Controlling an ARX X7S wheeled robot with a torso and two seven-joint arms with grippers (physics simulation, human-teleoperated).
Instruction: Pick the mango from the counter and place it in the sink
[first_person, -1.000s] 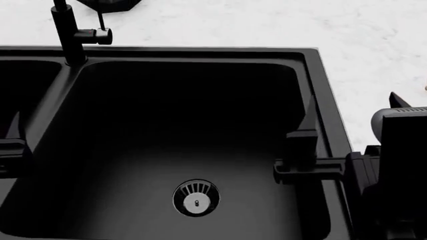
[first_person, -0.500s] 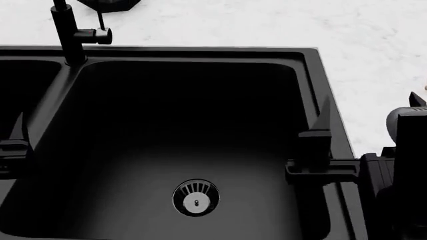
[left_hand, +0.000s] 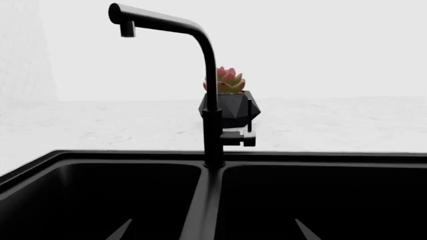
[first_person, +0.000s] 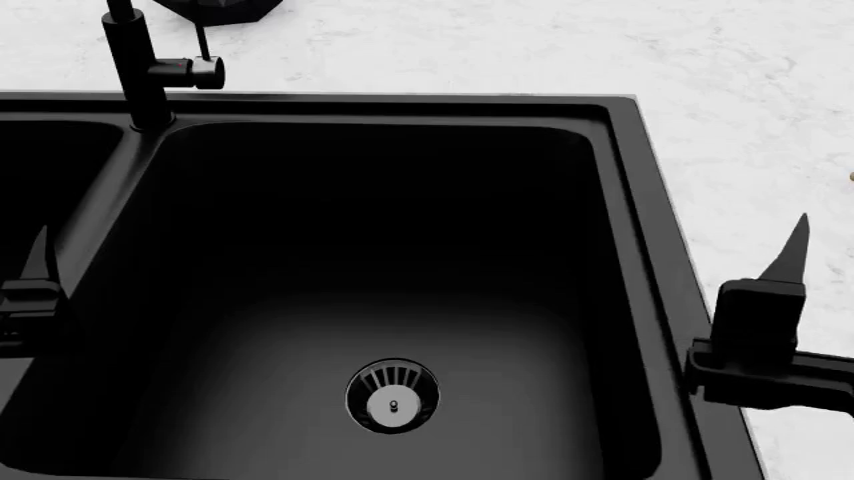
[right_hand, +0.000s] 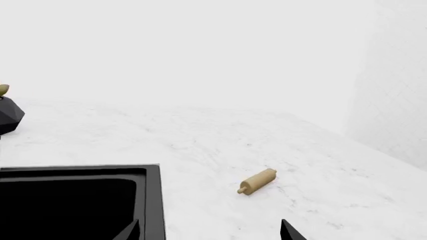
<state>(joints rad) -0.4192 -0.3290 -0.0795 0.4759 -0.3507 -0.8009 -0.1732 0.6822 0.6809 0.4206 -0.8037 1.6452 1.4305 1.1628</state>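
The small mango is not in any picture, so I cannot say where it lies on the white marble counter (first_person: 747, 60). That is the big worry: the right gripper (right_hand: 210, 234) could go for the wrong thing. The only loose thing showing is the tan wooden rolling pin (right_hand: 257, 181), lying on the counter out past the right edge of the wide black sink (first_person: 638, 180), and it is not the fruit.

The right gripper hangs over the counter just beside the sink's right rim. Its jaws are spread apart and hold nothing. The left gripper (left_hand: 210, 235) sits low over the black wall between the two basins, facing the tall black tap (left_hand: 207, 90) and the black pot with a pink plant (left_hand: 229, 102) at the back edge. Its jaws are spread apart too, and empty.

If the right arm swings fast to look for the mango, it might bump the sink rim or knock the rolling pin so it rolls away.
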